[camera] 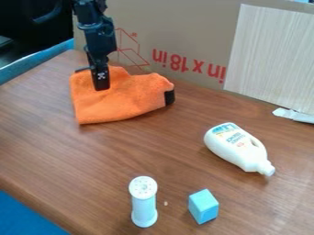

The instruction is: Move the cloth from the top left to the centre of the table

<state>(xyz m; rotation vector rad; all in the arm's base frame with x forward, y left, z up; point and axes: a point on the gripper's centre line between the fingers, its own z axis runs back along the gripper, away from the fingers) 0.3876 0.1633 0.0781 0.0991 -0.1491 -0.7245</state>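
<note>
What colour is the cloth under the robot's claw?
The cloth is bright orange, as the camera view shows.

cardboard [181, 34] | red "in x 18 in", upside down | bottle label [233, 137] | too small

Soft, fairly even light of moderate brightness falls across the bench [116, 151], whose brown surface carries a faint, pale sheen toward the left, while the upper left corner of the camera view sinks into near black. Weak, soft-edged shadows lie close against the orange cloth [116, 103] and the white bottle [230, 146], whose pale plastic is among the brightest spots; the lamp or window responsible cannot be made out.
</note>
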